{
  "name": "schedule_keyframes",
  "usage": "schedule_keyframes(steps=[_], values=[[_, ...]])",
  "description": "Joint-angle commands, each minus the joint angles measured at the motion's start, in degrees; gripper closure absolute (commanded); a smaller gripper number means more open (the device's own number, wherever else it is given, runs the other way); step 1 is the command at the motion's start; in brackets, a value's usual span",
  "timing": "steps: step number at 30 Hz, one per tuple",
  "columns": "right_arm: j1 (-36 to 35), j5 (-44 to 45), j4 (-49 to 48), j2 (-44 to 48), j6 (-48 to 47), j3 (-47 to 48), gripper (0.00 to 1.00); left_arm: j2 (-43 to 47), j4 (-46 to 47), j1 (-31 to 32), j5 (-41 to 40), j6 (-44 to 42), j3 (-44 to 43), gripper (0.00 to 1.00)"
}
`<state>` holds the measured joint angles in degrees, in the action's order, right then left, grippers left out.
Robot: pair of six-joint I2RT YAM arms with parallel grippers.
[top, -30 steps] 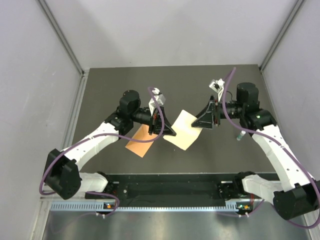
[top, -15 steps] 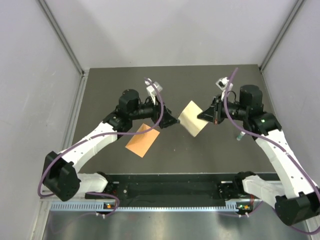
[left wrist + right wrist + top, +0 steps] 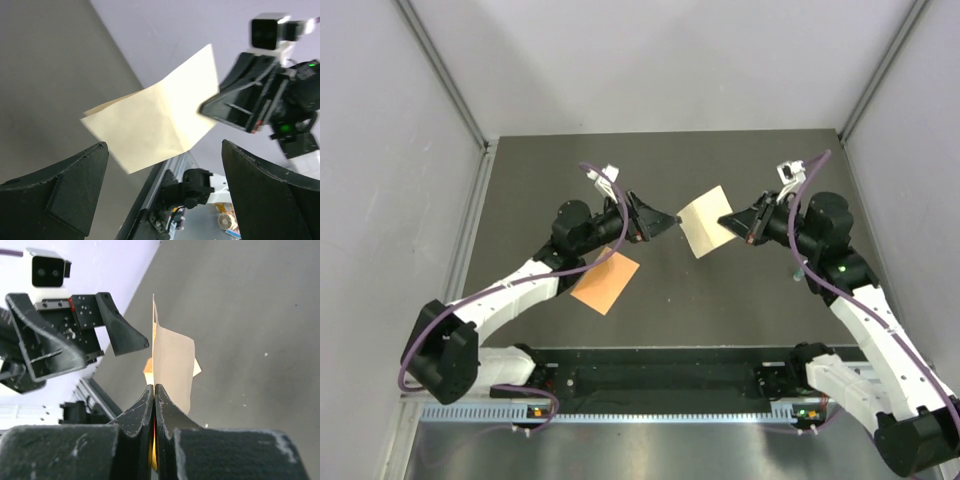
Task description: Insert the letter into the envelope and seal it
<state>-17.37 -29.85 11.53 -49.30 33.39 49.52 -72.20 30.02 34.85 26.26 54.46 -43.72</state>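
Right claw (image 3: 727, 221) pinches one letter (image 3: 703, 224); one envelope (image 3: 605, 282) lies flat.

top: overhead, far | wrists: close, face each other | shared: letter (image 3: 150, 125)

Above the table (image 3: 750, 300), at its centre and clear of the surface: the letter (image 3: 705, 222), pinched at its right side in the right gripper (image 3: 728, 222). Just left of the letter, apart from it and facing it with jaws spread wide: the left gripper (image 3: 665, 221). Flat on the table, nearer and further left, well apart from the letter, partly under the left arm: the envelope (image 3: 605, 283).
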Motion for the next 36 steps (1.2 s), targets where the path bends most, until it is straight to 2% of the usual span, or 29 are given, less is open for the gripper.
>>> schedule_keyframes(steps=[1, 2, 8, 13, 18, 23, 32, 36], values=[[-0.65, -0.56, -11.09, 0.7, 7.83, -1.79, 1.0, -1.88, 12.33, 1.71, 1.42, 5.48, -2.33, 0.01], [-0.65, -0.74, -12.74, 0.52, 8.44, -1.97, 1.0, -3.28, 15.13, 1.89, 2.12, 5.92, -2.33, 0.01], [-0.65, -2.23, -18.55, 0.08, 13.28, -4.07, 1.0, -6.98, 14.01, 2.5, 3.88, 6.28, -4.79, 0.01], [-0.65, -4.33, -22.06, -0.53, 16.09, -5.57, 1.0, -7.42, 12.87, 3.03, 3.53, 5.22, -5.49, 0.01], [-0.65, -7.42, -25.93, -3.25, 19.86, -6.97, 1.0, -7.16, 17.61, 3.56, 3.01, 5.84, -4.44, 0.01], [-0.65, -10.32, -33.4, -4.31, 24.09, -8.91, 1.0, -7.51, 15.17, 3.73, 2.48, 4.61, -5.23, 0.01], [-0.57, -9.79, -33.15, -1.59, 24.71, -9.18, 1.0, -5.41, 7.78, 3.65, 0.02, 0.21, -5.32, 0.01], [-0.65, -9.79, -33.15, -1.68, 24.97, -10.05, 1.0, -4.96, 8.74, 3.65, 0.63, 0.91, -4.88, 0.01]])
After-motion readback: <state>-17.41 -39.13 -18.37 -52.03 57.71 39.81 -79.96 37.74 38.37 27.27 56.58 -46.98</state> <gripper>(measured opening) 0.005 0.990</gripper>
